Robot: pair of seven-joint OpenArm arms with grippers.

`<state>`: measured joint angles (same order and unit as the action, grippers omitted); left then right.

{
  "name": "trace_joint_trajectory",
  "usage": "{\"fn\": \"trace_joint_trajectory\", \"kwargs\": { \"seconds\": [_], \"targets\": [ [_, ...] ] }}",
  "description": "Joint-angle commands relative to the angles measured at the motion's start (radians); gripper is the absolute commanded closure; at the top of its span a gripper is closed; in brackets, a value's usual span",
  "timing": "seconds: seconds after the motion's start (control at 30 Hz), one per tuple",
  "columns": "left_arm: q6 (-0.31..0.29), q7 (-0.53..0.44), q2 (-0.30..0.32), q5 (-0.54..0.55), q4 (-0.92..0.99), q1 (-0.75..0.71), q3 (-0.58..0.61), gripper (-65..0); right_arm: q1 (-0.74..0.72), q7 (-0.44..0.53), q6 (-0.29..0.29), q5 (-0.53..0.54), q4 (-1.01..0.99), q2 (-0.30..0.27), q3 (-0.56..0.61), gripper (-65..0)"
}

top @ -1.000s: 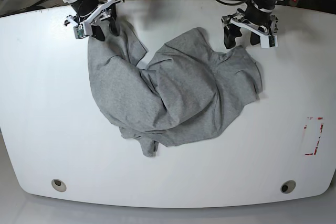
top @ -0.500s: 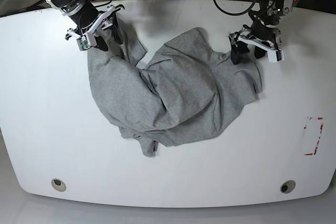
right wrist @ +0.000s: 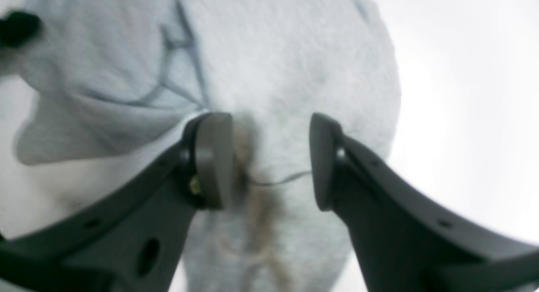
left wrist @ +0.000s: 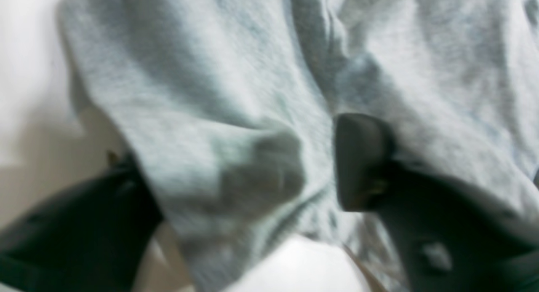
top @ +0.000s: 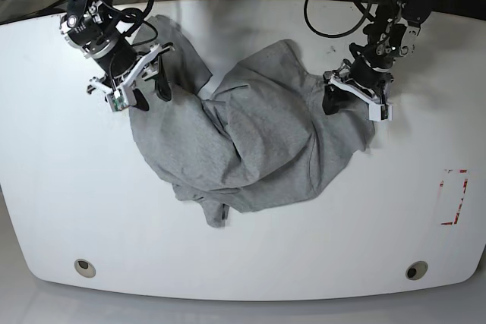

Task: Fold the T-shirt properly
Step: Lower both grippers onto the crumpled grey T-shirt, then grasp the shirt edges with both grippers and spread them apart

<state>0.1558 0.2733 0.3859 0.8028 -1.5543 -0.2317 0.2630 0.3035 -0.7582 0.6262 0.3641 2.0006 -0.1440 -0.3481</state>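
Observation:
The grey T-shirt [top: 250, 142] lies crumpled in the middle of the white table [top: 61, 187], with no lettering showing. My left gripper [top: 353, 104] is at its right edge. In the left wrist view one finger is under the T-shirt [left wrist: 210, 94] and the other finger [left wrist: 362, 161] is on top. A fold fills the left gripper [left wrist: 316, 157]. My right gripper [top: 150, 92] is on the shirt's upper left part. In the right wrist view the right gripper [right wrist: 271, 157] has its fingers apart over the flat T-shirt [right wrist: 273, 64].
A red-marked rectangle [top: 454, 196] is on the table at the right. Two round holes [top: 85, 267] [top: 416, 269] sit near the front edge. Cables and dark gear run along the back edge.
Both grippers have come forward from the back edge onto the shirt. The left jaws have narrowed onto a fold. The cloth behind the right gripper has come into view.

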Motion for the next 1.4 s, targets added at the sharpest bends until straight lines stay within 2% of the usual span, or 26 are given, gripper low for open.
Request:
{"fn": "trace_joint_trajectory", "kwargs": {
  "seconds": [0.0,0.07,0.1,0.2,0.27,0.4,0.47,0.63,0.73,1.13,1.17,1.23,1.3,1.37],
  "targets": [
    [0.008,0.044,0.006,0.007,0.016,0.013,0.003,-16.0,-0.066,-0.028,-0.001,0.016,0.013,-0.010,-0.026,-28.4],
    [0.008,0.045,0.006,0.003,0.022,0.024,0.003,-3.8,-0.129,-0.074,-0.001,0.016,-0.008,-0.009,-0.041,-28.4],
    [0.008,0.048,0.006,0.003,0.027,0.028,0.005,-0.6,-0.158,-0.090,0.001,0.016,-0.021,-0.009,-0.044,-28.4],
    [0.008,0.108,0.020,0.002,0.025,0.048,-0.001,0.0,-0.249,-0.123,0.001,0.003,-0.100,-0.012,-0.045,-29.6],
    [0.008,0.116,0.078,0.005,0.002,0.048,-0.001,0.0,-0.320,-0.125,0.001,-0.035,-0.171,-0.024,-0.041,-36.6],
    [0.008,0.116,0.138,0.007,-0.044,0.035,-0.003,0.0,-0.418,-0.125,0.004,-0.070,-0.327,-0.030,-0.038,-49.0],
    [0.008,0.116,0.157,0.007,-0.059,0.035,-0.003,0.0,-0.467,-0.125,0.004,-0.075,-0.410,-0.033,-0.038,-48.8],
    [0.008,0.114,0.189,0.008,-0.068,0.019,-0.003,0.0,-0.588,-0.125,0.004,-0.075,-0.644,-0.033,-0.038,-43.4],
    [0.008,0.114,0.190,0.008,-0.071,0.018,-0.003,0.0,-0.633,-0.126,0.004,-0.073,-0.736,-0.032,-0.038,-41.5],
    [0.008,0.114,0.189,0.002,-0.087,0.021,-0.004,0.0,-0.738,-0.119,0.004,-0.075,-0.972,0.022,-0.036,-41.1],
    [0.008,0.114,0.189,0.002,-0.087,0.022,-0.004,0.0,-0.746,-0.119,0.004,-0.075,-0.978,0.033,-0.036,-39.8],
    [0.008,0.114,0.189,0.000,-0.085,0.024,-0.004,0.0,-0.751,-0.117,0.002,-0.076,-0.986,0.047,-0.036,-32.3],
    [0.008,0.114,0.190,0.000,-0.090,0.028,-0.003,0.0,-0.752,-0.103,0.002,-0.076,-0.983,0.050,-0.036,-20.0],
    [0.008,0.122,0.203,-0.010,-0.119,0.041,0.002,0.0,-0.754,-0.088,0.002,-0.076,-0.981,0.051,-0.036,-3.6]
  ]
}}
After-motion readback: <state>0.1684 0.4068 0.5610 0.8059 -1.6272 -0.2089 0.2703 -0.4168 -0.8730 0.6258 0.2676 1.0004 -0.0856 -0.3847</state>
